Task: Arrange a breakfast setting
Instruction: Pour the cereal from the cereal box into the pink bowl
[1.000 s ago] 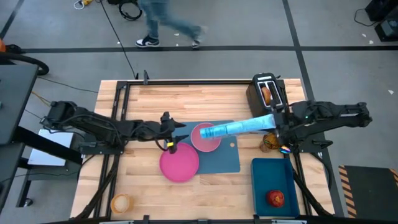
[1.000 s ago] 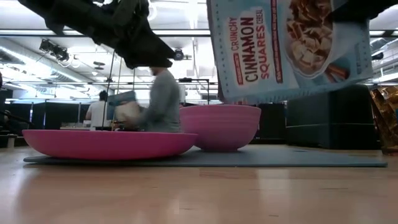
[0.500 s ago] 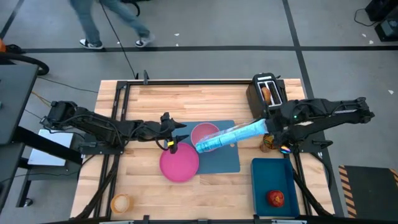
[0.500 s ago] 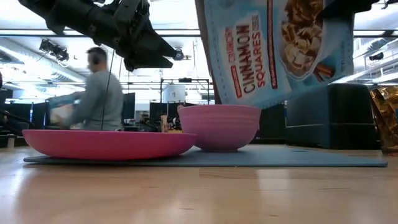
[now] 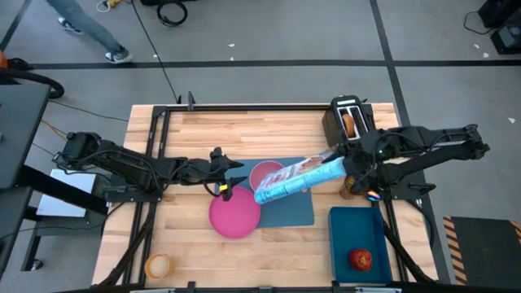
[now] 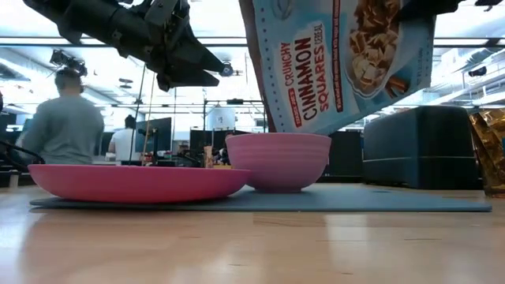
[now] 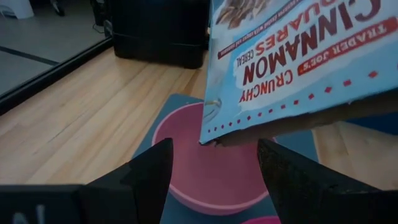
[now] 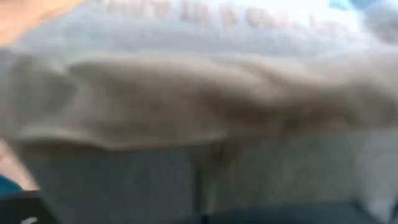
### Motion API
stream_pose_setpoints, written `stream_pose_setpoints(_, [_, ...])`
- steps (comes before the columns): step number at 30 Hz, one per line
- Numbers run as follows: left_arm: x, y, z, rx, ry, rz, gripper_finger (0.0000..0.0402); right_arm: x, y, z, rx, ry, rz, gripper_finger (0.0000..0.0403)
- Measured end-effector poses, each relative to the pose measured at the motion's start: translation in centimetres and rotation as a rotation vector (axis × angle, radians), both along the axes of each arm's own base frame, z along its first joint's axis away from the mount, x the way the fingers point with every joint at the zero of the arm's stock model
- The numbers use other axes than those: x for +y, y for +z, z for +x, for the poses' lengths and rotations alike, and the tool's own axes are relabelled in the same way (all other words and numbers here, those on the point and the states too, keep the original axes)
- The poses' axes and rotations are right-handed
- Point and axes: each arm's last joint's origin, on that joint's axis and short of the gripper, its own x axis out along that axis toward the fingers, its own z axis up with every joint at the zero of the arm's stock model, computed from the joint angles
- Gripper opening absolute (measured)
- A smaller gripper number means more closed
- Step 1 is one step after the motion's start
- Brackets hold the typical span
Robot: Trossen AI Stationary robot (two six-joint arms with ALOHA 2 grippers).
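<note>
Room: you are working a wooden tabletop (image 5: 203,130) in an open lab; a person walks the floor beyond it.
Mat: the mat (image 5: 289,207) lies mid-tabletop, so your base is down.
Plate: the plate (image 5: 234,215) sits on the mat's left end, overhanging its edge; nothing lies on it that you can see.
Bowl: the bowl (image 6: 278,161) stands on the mat just beside the plate; the left wrist view shows its inside bare, no cereal yet.
Box: your right hand (image 5: 356,171) pinches the far end of a cereal box (image 5: 293,181), tilted with its mouth low over the bowl; judged, you are at the start of a pour.
Left hand: your left hand (image 5: 225,190) hangs above the plate's back rim, fingers spread, holding nothing.
Toaster: the toaster (image 5: 350,122) at the back right has a bagel (image 5: 349,122) in its slot; still to be plated.
Tray: the tray (image 5: 356,236) at the front right holds only the apple (image 5: 361,260); not yet moved.
Cup: the amber thing (image 5: 158,265) at the front left corner looks like your cup, well apart from the mat.
Spoon: you cannot find it in these views.
Progress: mat, plate and bowl placed; cereal, bagel, apple, cup and spoon left.
</note>
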Motion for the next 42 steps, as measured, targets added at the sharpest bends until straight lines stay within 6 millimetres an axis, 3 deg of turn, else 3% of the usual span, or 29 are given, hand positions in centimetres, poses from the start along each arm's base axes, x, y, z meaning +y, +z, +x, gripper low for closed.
stream_pose_setpoints(15, [0.0, 0.0, 0.0, -0.006, 0.007, -0.020, 0.0242, 1.1, 1.5, 1.7, 0.063, 0.141, -0.139, 0.0127])
stream_pose_setpoints(26, [0.1, 0.0, 0.0, -0.007, 0.010, -0.021, 0.0242, 1.5, 1.8, 3.1, 0.109, 0.099, -0.229, 0.0127])
stream_pose_setpoints(42, [0.0, 0.0, 0.0, -0.007, 0.007, -0.021, 0.0242, 1.3, 2.5, 1.8, 0.094, 0.049, -0.143, 0.0127])
